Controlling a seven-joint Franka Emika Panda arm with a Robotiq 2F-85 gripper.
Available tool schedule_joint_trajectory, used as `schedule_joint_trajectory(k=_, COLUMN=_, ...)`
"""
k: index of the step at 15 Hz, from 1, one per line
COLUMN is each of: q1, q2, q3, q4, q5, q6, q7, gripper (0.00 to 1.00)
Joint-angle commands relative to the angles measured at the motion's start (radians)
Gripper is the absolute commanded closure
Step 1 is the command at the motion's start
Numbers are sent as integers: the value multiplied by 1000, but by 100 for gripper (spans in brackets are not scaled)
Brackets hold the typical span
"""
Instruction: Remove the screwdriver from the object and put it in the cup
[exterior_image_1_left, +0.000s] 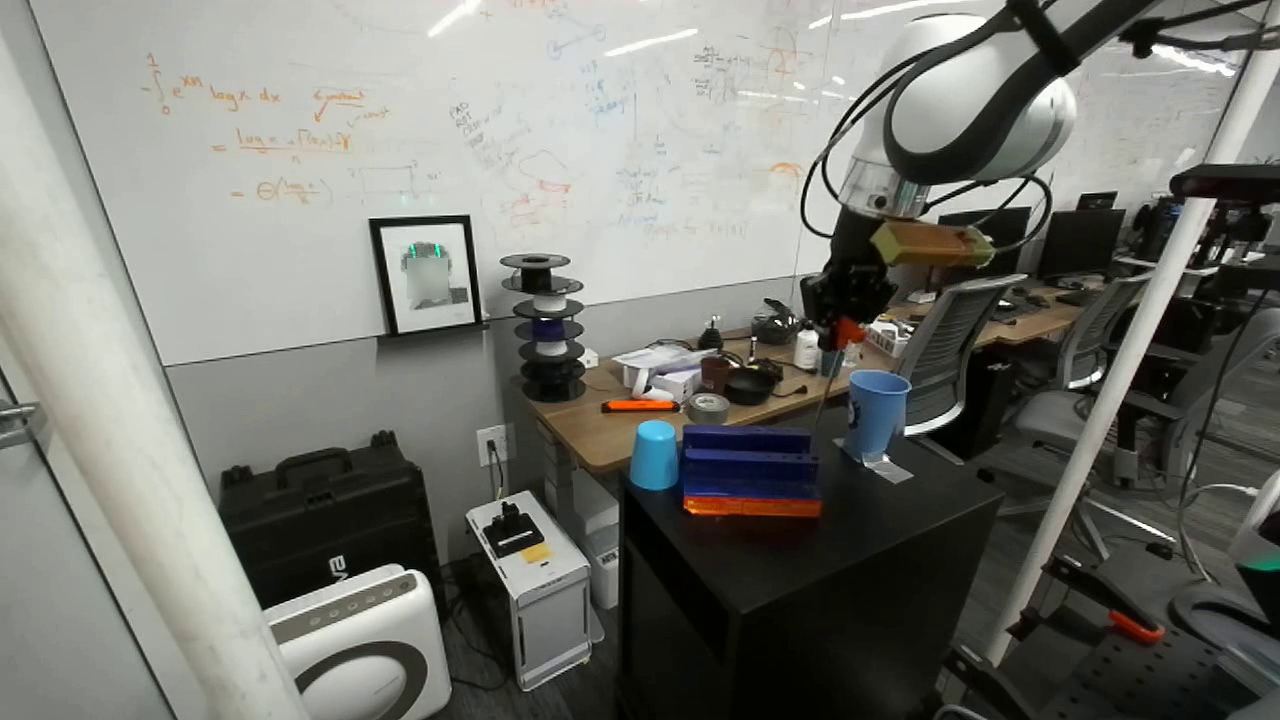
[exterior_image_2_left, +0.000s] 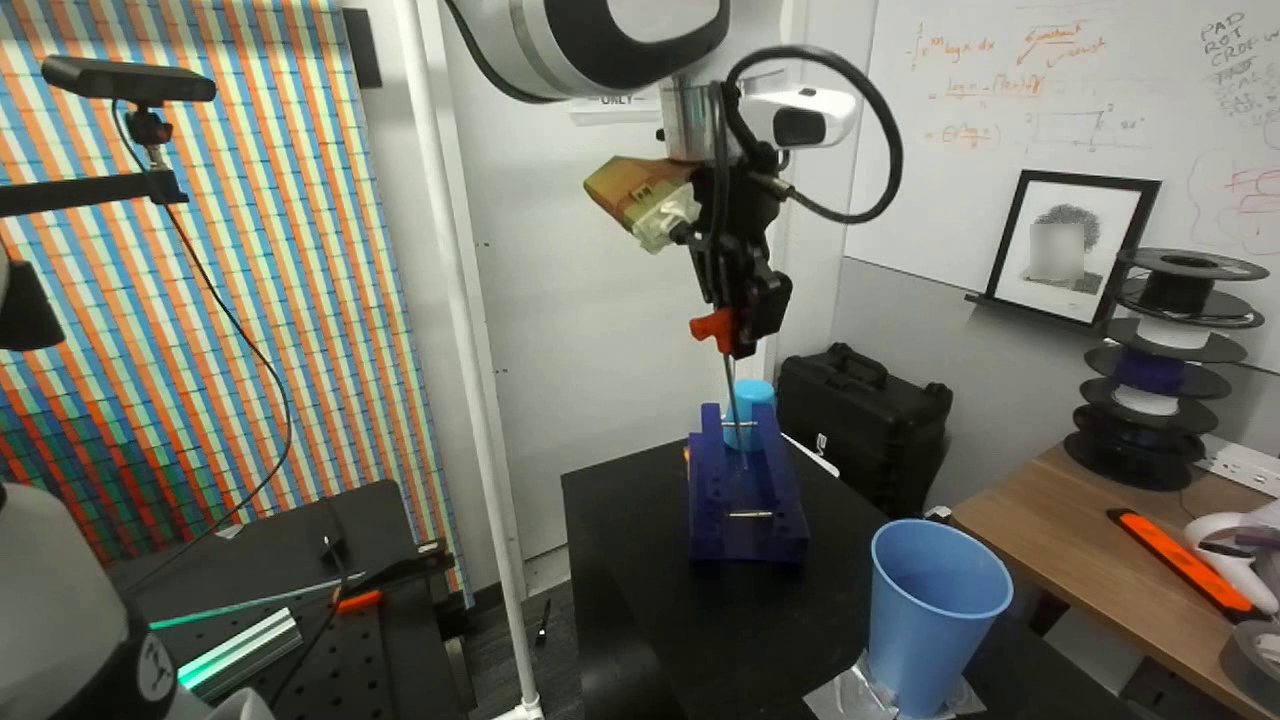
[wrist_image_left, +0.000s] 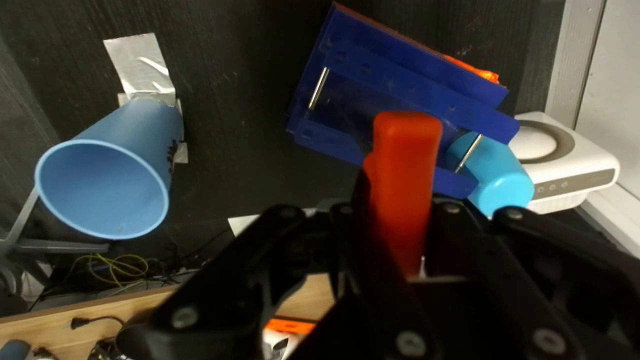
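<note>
wrist view: the hand (wrist_image_left: 401, 215) grips and partly hides the screwdriver (wrist_image_left: 405, 170).

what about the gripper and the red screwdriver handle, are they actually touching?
Touching. The wrist view shows it: the red screwdriver handle is pinched in the gripper, with a black finger against each side and no gap visible.
</note>
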Motion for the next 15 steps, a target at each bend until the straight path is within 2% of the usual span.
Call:
schedule_joint_trajectory(k=1, q1=-67, q2=-141, q3=-5, q4=-33, q5=-45, q6=-19, q7=41, gripper=86)
schedule_joint_trajectory(k=5, q1=-166, q2=-177, q3=-38, q4=-1, q5=-63, q6=-34, q7=48, gripper=86)
schedule_joint_trajectory(k=9, q1=-244, q2=-135, q3=-83, q4=26, q5=-62, q6=-5, q7=42, gripper=86)
schedule_joint_trajectory(k=15, q1=-231, q2=25, q3=-119, q4=65, q5=7, q6=75, q7=20, gripper=86)
